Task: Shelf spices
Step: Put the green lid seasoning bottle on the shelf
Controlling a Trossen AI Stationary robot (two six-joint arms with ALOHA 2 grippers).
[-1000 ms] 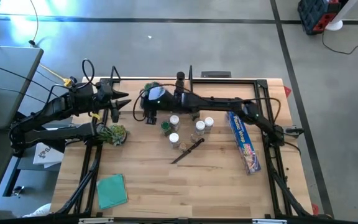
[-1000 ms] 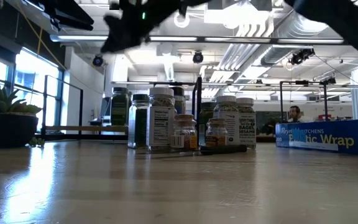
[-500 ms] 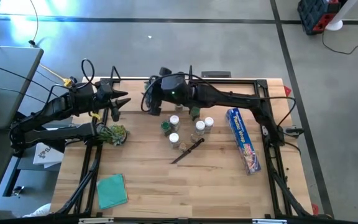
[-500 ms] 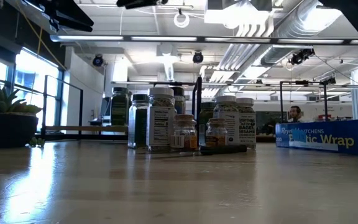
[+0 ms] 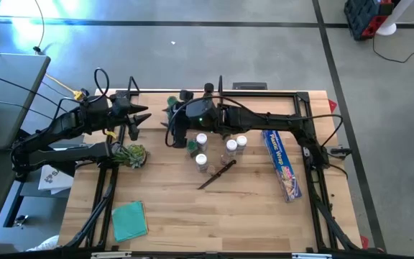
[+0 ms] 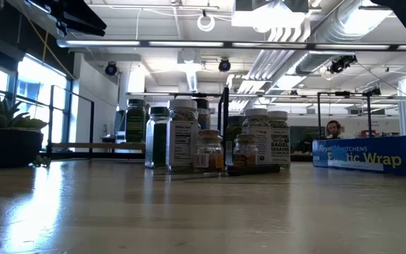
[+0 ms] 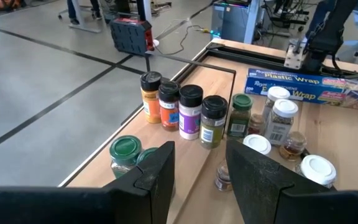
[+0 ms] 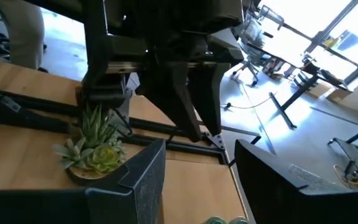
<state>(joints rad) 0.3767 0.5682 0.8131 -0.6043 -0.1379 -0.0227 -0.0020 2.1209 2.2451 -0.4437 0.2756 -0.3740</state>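
Left gripper [image 5: 136, 119], dark two-finger, hovers over the table's far-left corner, above the small green succulent in its pot [image 5: 130, 154]; jaws apart, nothing between them.

Right gripper [image 5: 172, 124] reaches across from the right side to the far middle of the pale wooden tabletop [image 5: 214, 208]; jaws apart, empty, pointing toward the left arm.

Spices: four black-capped jars [image 7: 180, 108] in a row on the pale wooden plank shelf [image 7: 185, 147] along the far edge, with two green-capped jars [image 7: 126, 153] at its left end. More white- and green-capped jars [image 5: 216, 147] stand loose mid-table, just right of the right gripper.

A dark-handled knife [image 5: 216, 175] lies near them; a long blue wrap box [image 5: 282, 162] lies at the right edge. A teal cloth [image 5: 129, 219] sits near-left; the near half is open.
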